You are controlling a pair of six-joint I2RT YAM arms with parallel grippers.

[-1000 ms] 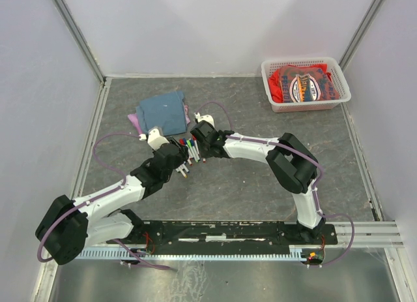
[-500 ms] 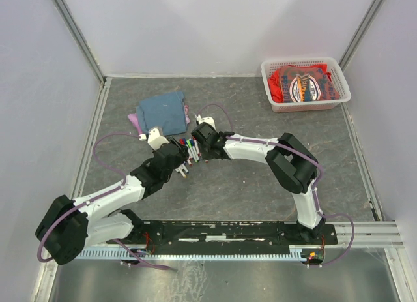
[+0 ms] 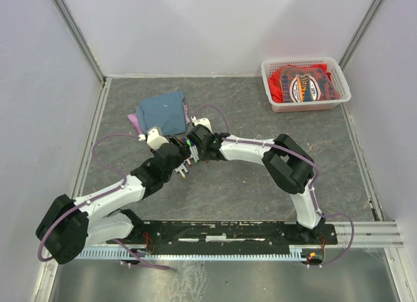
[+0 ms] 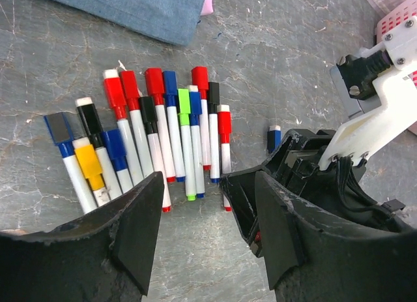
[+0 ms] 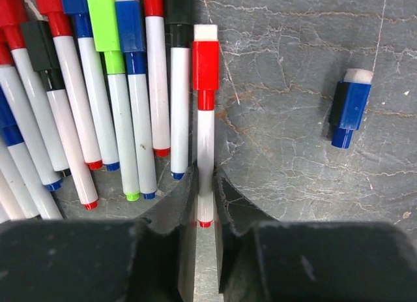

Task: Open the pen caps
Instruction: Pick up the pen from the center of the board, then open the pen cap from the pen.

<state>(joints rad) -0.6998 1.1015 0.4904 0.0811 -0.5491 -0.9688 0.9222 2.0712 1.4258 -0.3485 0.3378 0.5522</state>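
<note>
A row of white-barrelled pens point(image 4: 163, 132) lies side by side on the grey table, with pen caps in red, blue, black, green and yellow. My right gripper point(image 5: 205, 179) is shut on the white barrel of the rightmost pen point(image 5: 205, 135), near its tail end; its red cap point(image 5: 205, 64) is on. A loose blue cap point(image 5: 350, 106) lies on the table to the right. My left gripper point(image 4: 208, 237) stands open just in front of the row, nothing between its fingers, with the right gripper point(image 4: 287, 178) close on its right. In the top view both grippers point(image 3: 189, 153) meet at the pens.
A folded blue cloth point(image 3: 163, 111) lies just behind the pens, over something pink. A white basket point(image 3: 268, 80) holding a red garment stands at the back right. Walls enclose the table on three sides.
The right gripper slid left onto the end of the row and closed on the red-capped pen's barrel. The left gripper's jaws opened wider.
</note>
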